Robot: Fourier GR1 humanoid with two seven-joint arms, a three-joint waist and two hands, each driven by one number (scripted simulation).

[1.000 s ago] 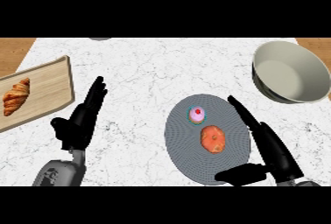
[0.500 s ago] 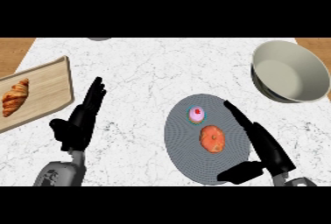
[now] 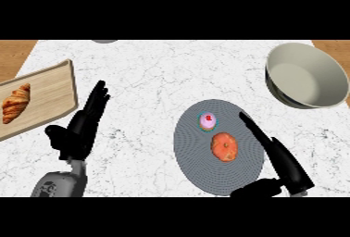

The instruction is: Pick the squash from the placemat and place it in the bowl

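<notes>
I'm seeing the croissant (image 3: 15,108) lying on its wooden board (image 3: 51,88); my left hand (image 3: 80,126) resting open on the table (image 3: 157,78); the squash (image 3: 224,146) sitting on the placemat (image 3: 198,162); my right hand (image 3: 277,159) hovering just beside it, fingers straight; the bowl (image 3: 308,76) standing apart.

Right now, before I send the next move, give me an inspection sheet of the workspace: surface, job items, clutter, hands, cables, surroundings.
Surface: white marbled counter, with wood showing past its far corners.
Job's things: orange squash lies on the round grey placemat, not held; pale bowl stands far right, nothing seen in it.
Clutter: small pink cupcake on the placemat just beyond the squash; croissant on a wooden board at the left edge.
Hands: right hand open, fingers straight along the placemat's right side, beside the squash, not around it; left hand open, resting at left, fingers up.
Cables: nothing seen.
Surroundings: a grey object is cut off at the top edge; cannot tell what it is.
</notes>
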